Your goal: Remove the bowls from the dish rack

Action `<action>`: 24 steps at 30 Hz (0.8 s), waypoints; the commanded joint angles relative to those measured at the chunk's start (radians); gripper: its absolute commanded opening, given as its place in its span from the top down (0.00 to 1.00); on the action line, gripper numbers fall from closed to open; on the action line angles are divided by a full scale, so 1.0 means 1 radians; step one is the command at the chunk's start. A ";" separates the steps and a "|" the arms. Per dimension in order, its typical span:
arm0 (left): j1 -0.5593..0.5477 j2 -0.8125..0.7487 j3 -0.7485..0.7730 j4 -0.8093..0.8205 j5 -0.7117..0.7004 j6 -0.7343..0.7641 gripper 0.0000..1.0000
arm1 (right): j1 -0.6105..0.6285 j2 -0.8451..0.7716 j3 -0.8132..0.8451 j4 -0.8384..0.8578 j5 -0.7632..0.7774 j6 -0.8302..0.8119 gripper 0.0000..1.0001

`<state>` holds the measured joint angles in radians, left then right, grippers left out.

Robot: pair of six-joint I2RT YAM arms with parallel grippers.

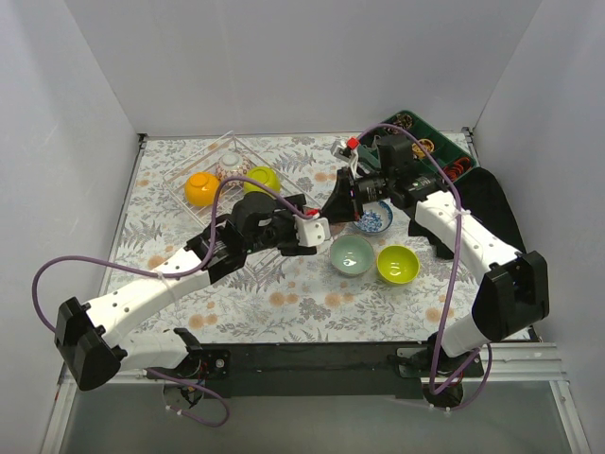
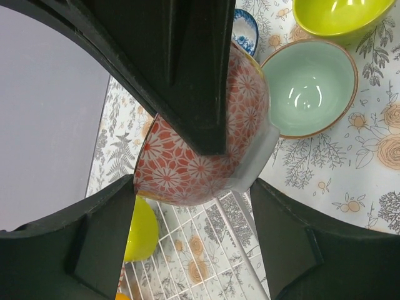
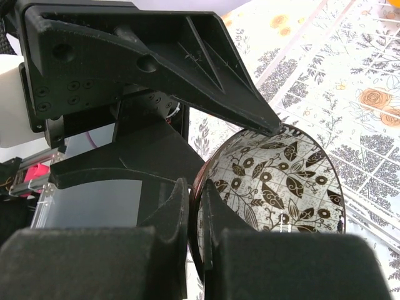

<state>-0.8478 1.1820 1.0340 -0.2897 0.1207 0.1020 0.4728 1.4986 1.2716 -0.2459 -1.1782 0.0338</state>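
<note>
Far left on the worktop [image 1: 284, 303]: clear, low-walled dish rack [image 1: 203, 163], holding orange bowl [image 1: 201, 188] and yellow-green bowl [image 1: 261, 180], plus pale patterned bowl [image 1: 230, 163], all rim-down. Right of centre, upright outside it: mint bowl [image 1: 352, 254], second yellow-green bowl [image 1: 398, 264], blue-white bowl [image 1: 376, 220]. Held aloft, tipped on edge: red flower-patterned bowl [image 2: 200, 150], leaf-printed inside.

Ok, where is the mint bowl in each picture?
Top external: the mint bowl sits right of centre, just left of a yellow-green bowl.
Left wrist: it is at the upper right, right of the red patterned bowl and below the yellow-green bowl.
Right wrist: not in it.
Shared landmark: the yellow-green bowl next to it, seen in the top external and left wrist views.
</note>
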 commanded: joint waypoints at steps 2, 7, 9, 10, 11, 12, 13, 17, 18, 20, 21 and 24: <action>0.010 -0.050 -0.032 0.174 -0.101 -0.097 0.29 | -0.019 -0.064 -0.018 -0.016 0.073 -0.087 0.99; 0.013 -0.058 -0.084 0.248 -0.243 -0.231 0.02 | -0.048 -0.126 -0.018 -0.096 0.349 -0.181 0.99; 0.022 -0.059 -0.098 0.264 -0.268 -0.306 0.02 | -0.048 -0.141 -0.028 -0.116 0.437 -0.222 0.99; 0.027 -0.062 -0.100 0.264 -0.282 -0.333 0.02 | -0.049 -0.159 -0.032 -0.116 0.516 -0.233 0.99; 0.030 -0.064 -0.100 0.256 -0.286 -0.385 0.02 | -0.048 -0.167 -0.038 -0.116 0.558 -0.241 0.99; 0.039 -0.065 -0.100 0.251 -0.292 -0.418 0.02 | -0.049 -0.176 -0.055 -0.110 0.598 -0.253 0.99; 0.045 -0.067 -0.098 0.247 -0.300 -0.450 0.02 | -0.049 -0.188 -0.063 -0.104 0.677 -0.258 0.99; 0.087 -0.067 -0.086 0.181 -0.361 -0.637 0.02 | -0.049 -0.213 -0.123 -0.052 0.870 -0.281 0.99; 0.108 -0.062 -0.075 0.161 -0.368 -0.713 0.02 | -0.048 -0.213 -0.133 -0.040 0.935 -0.284 0.99; 0.136 -0.058 -0.065 0.098 -0.372 -0.789 0.02 | -0.049 -0.210 -0.167 0.002 0.989 -0.285 0.99; 0.159 -0.058 -0.063 0.081 -0.375 -0.856 0.02 | -0.049 -0.209 -0.182 0.020 1.020 -0.285 0.99; 0.196 -0.065 -0.074 0.038 -0.381 -0.932 0.02 | -0.048 -0.195 -0.224 0.079 1.051 -0.276 0.99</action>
<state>-0.7013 1.1522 0.9405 -0.1585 -0.2169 -0.6193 0.4255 1.3098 1.0721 -0.3176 -0.2653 -0.2218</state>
